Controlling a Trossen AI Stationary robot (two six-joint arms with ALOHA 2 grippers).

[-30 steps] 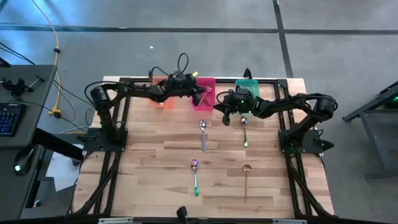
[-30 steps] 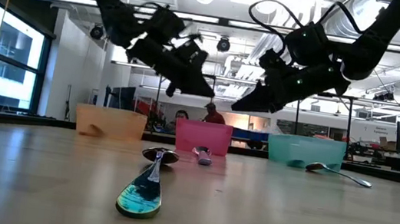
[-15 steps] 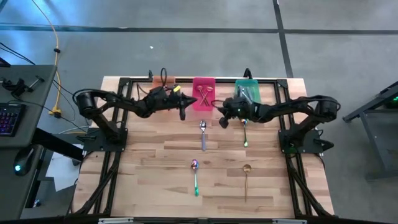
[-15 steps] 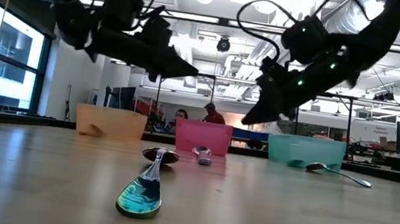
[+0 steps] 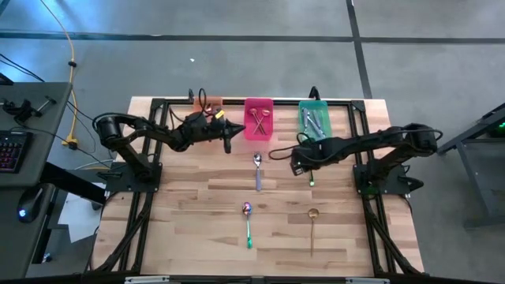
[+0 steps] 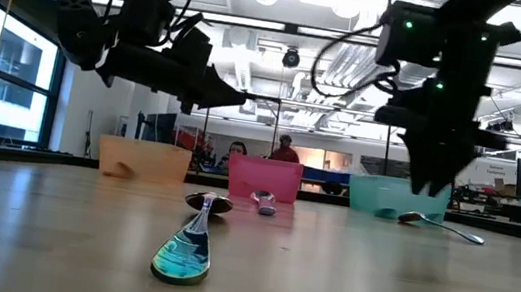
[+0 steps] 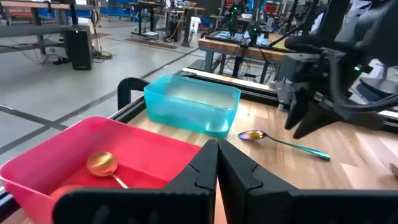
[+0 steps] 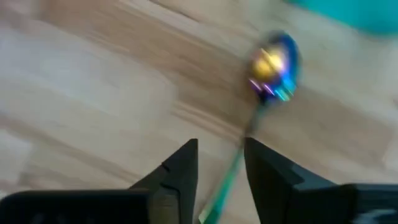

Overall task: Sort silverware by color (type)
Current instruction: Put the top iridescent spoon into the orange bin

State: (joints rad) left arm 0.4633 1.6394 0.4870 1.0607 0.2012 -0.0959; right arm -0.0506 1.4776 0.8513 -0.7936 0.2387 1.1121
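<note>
Your right gripper (image 8: pixel 221 163) hangs with jaws parted over the green-handled rainbow spoon (image 8: pixel 273 68), which lies on the table just ahead of the fingertips, before the teal bin (image 5: pixel 313 116). Three more spoons (image 5: pixel 257 168) lie farther out, so you're roughly partway; the pink bin (image 5: pixel 258 118) holds some. The left wrist view shows the left gripper (image 7: pixel 217 163) closed and empty beside the pink bin.

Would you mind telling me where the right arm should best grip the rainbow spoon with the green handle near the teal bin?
Grip the rainbow spoon at mid-handle, coming straight down, jaws across its thin stem. It lies flat on the table, and the right gripper already hangs open over the handle, so only a vertical pinch looks workable.
</note>
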